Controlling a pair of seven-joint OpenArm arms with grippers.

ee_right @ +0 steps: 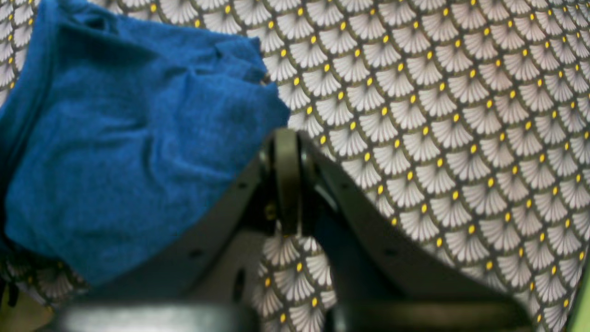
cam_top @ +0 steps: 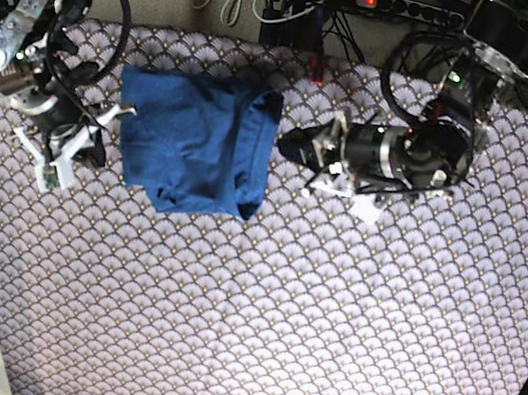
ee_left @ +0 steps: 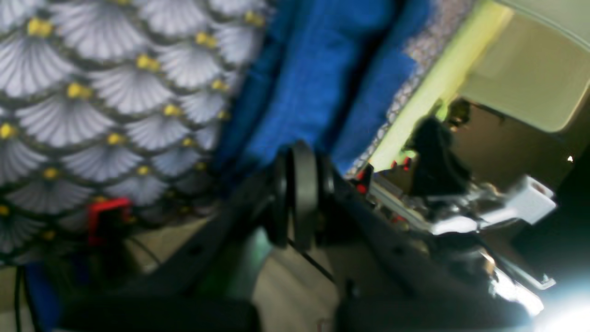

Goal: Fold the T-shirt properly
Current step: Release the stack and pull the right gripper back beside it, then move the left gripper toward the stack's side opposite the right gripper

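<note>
T-shirt (cam_top: 195, 143): folded into a compact, roughly square blue bundle in the upper left part of the base view, lying on the patterned table (cam_top: 256, 308); a folded flap runs along its right edge and its lower edge is slightly uneven.
Left fingers (ee_left: 302, 193): pressed together with no gap between them and nothing caught in them, seen at lower centre of the left wrist view, which is blurred.
Left fingers, place: in the base view their tips (cam_top: 291, 145) sit just right of the shirt's right edge, near it; they do not touch the cloth.
Right fingers (ee_right: 286, 180): closed flat against each other, empty, at centre of the right wrist view, over bare table cloth.
Right fingers, place: in the base view (cam_top: 99, 152) they are just left of the shirt's left edge; the blue cloth fills the upper left of the right wrist view beside them.
Left arm (cam_top: 403, 155): reaches in from the upper right of the base view, held well above the table toward the shirt.
Right arm (cam_top: 37, 68): comes down from the upper left corner of the base view, beside the table's left side.
Table cover: grey-white fan scales with yellow dots, spread over the whole table.
Power strip (cam_top: 407, 7): beyond the table's far edge, at top centre-right of the base view, among cables.
</note>
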